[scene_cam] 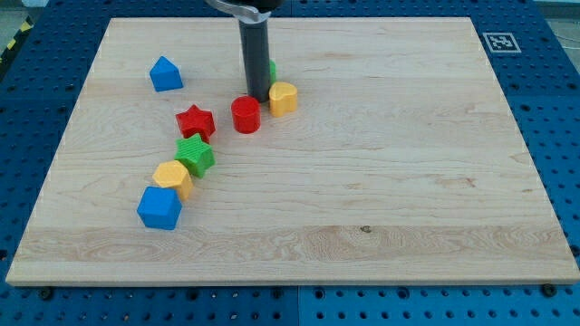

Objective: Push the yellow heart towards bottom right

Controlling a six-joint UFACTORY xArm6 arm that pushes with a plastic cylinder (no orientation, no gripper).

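The yellow heart (284, 97) lies on the wooden board (381, 181), above the board's middle and left of centre. My tip (258, 98) rests on the board right at the heart's left side, touching or almost touching it. A red cylinder (246, 115) stands just below and left of the tip. A green block (272, 69) peeks out behind the rod, mostly hidden by it.
A red star (195, 121), a green star (195, 155), a yellow block (172, 178) and a blue block (159, 207) run in a line down to the left. A blue house-shaped block (165, 74) sits at the upper left. A tag (500, 42) marks the board's top right corner.
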